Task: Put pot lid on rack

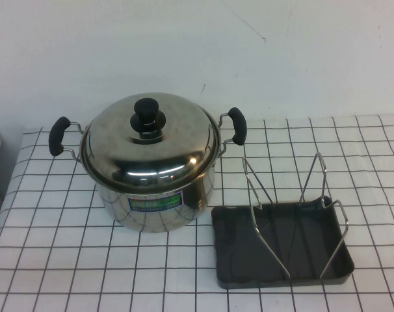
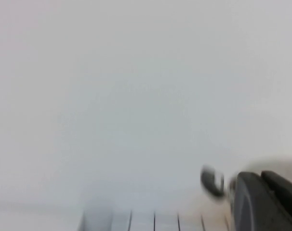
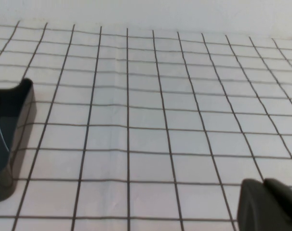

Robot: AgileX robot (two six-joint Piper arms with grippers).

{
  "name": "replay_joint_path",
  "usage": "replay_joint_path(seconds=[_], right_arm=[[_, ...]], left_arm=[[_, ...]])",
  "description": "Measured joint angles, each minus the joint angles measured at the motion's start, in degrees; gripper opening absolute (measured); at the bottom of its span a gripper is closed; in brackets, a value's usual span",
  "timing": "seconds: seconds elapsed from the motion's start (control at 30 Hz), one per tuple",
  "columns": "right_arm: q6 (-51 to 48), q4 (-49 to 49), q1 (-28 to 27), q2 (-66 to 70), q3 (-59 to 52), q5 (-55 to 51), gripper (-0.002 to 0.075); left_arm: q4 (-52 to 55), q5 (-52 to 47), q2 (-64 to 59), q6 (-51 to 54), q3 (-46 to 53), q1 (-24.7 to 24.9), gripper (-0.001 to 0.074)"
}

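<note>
**Lid resting on pot, rack standing beside it**

Shiny domed pot lid with black knob, seated on a steel pot with two black handles. Just to its right, wire rack with upright prongs over a dark grey tray, on a checked tablecloth. Neither arm visible from above. Left gripper and right gripper seen only as dark edges in wrist views; opening impossible to tell; nothing visibly held.
</note>
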State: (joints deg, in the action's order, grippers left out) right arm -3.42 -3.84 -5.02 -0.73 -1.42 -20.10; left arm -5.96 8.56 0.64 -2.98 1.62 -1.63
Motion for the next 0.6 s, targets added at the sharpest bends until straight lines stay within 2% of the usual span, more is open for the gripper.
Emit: replay_joint_path(seconds=[0.13,0.23,0.47,0.6], right_arm=[[0.13,-0.14,0.00,0.00,-0.11,8.60,-0.0003],[-0.10,-1.22,0.00,0.00,-0.11,20.48,-0.0003],[0.16,-2.51,0.00,0.00,-0.11,47.43,-0.0003],[1.44,-2.51,0.00,0.00,-0.11,55.57,-0.0003]], left_arm=[[0.00,8.53,0.00,0.00,0.00,0.00,-0.0003],[0.00,12.02,0.00,0.00,0.00,0.00,-0.0003],[0.00,13.51,0.00,0.00,0.00,0.00,-0.0003],[0.00,13.59,0.00,-0.16,0.00,0.00,-0.0003]])
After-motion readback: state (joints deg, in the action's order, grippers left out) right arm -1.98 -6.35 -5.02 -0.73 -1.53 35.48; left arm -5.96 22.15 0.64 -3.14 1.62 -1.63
